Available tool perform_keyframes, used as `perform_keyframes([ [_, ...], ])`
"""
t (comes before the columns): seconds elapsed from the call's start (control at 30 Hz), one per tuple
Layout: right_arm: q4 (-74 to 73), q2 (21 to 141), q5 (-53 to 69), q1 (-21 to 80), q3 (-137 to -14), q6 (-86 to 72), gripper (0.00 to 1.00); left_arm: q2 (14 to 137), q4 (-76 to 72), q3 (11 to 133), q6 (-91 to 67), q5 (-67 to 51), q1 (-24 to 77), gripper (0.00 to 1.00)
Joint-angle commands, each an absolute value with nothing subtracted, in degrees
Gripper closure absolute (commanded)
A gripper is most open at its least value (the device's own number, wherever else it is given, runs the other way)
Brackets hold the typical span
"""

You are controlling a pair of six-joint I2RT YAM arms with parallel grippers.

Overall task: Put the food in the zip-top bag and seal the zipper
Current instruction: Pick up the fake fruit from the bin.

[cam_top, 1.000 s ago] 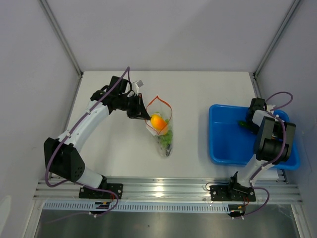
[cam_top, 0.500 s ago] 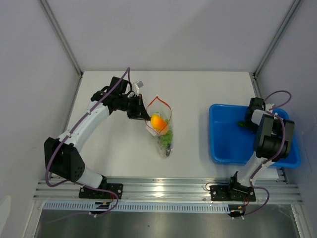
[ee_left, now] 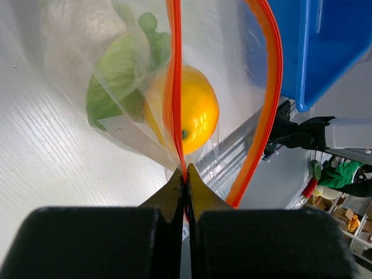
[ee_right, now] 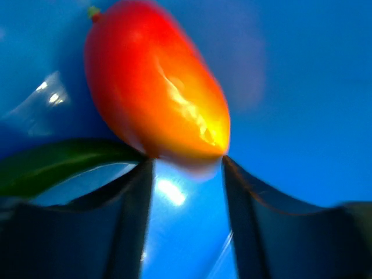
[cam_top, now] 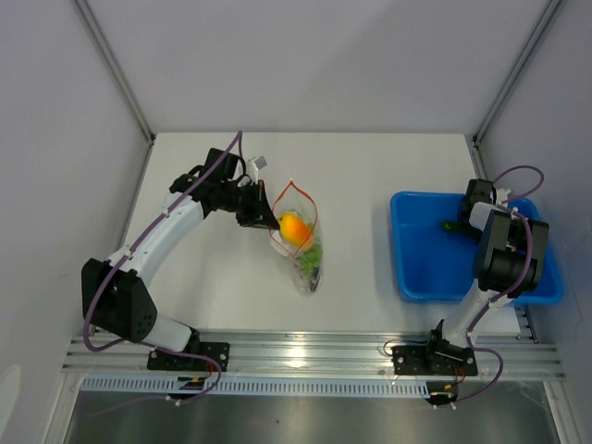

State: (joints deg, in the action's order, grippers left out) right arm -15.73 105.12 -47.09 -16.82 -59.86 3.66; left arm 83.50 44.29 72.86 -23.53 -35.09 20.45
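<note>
My left gripper (cam_top: pixel 270 220) (ee_left: pixel 186 171) is shut on the near orange-red zipper (ee_left: pixel 173 87) strip of the clear zip-top bag (cam_top: pixel 305 264), holding its mouth open. Inside the bag lie a yellow-orange fruit (cam_top: pixel 294 227) (ee_left: pixel 195 110) and green leafy pieces (ee_left: pixel 113 87). My right gripper (cam_top: pixel 460 225) (ee_right: pixel 185 160) is down in the blue tray (cam_top: pixel 425 277). Its two fingertips touch both sides of the near end of a red-orange toy fruit (ee_right: pixel 157 87). A green piece (ee_right: pixel 52 163) lies just left of the left finger.
The blue tray (ee_right: pixel 302 87) sits at the table's right edge, close to the right wall post. White tabletop lies between the bag and the tray. An aluminium rail runs along the near edge by the arm bases.
The right jaws have narrowed onto the red-orange fruit, and the blue tray has slid slightly to the back. The left gripper still holds the bag's mouth, shifted a little.
</note>
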Motion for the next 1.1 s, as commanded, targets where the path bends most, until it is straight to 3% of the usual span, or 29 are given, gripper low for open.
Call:
perform_keyframes([
  [0.0,-13.36,106.26,-44.91,-17.22,-58.8,4.83,0.51,81.21,43.07,72.68,-23.99,-35.77,19.95,1.0],
  [0.03,-13.36,106.09,-44.91,-17.4,-58.8,4.92,0.58,81.3,42.98,72.6,-23.99,-35.68,19.95,0.99],
  [0.17,-13.62,104.16,-43.95,-17.49,-58.53,4.4,0.68,81.39,42.8,72.68,-24.43,-36.21,19.95,0.99],
  [0.33,-16.17,101.78,-42.02,-14.52,-58.71,2.73,0.72,81.21,42.54,71.98,-24.61,-36.74,19.95,1.0],
  [0.5,-14.86,98.35,-40.62,-10.55,-59.23,2.72,0.58,80.86,42.1,71.11,-24.7,-37.18,19.95,0.99],
  [0.63,-14.59,98.0,-38.16,-10.81,-61.52,2.72,0.37,80.95,42.54,70.49,-24.26,-37.53,19.95,1.0],
  [0.73,-13.98,98.35,-34.28,-11.42,-61.96,3.07,0.28,80.68,43.15,70.32,-23.99,-37.0,19.95,0.99],
  [1.07,-11.43,97.48,-35.24,-12.39,-63.72,5.8,0.25,80.33,42.36,68.3,-24.87,-37.35,19.95,0.99],
])
